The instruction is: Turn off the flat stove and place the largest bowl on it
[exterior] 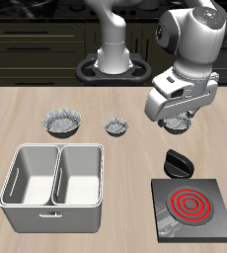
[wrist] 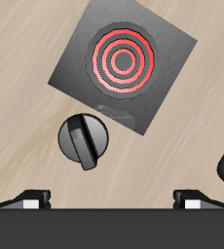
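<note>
Hazard entry: your gripper [exterior: 178, 126] hung above the knob [exterior: 177, 163], jaws spread and empty; flat stove [exterior: 189, 206] coils glowed red, so an off-centre descent risked skidding past the knob.

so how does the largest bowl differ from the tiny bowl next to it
The largest bowl is clearly wider than the tiny bowl. The largest bowl shows a broad pale inside, while the tiny bowl's inside is plainly visible but smaller. The largest bowl sits farther from the flat stove; the tiny bowl is nearer to it. Both are grey, crinkle-rimmed and upright on the table.
</note>
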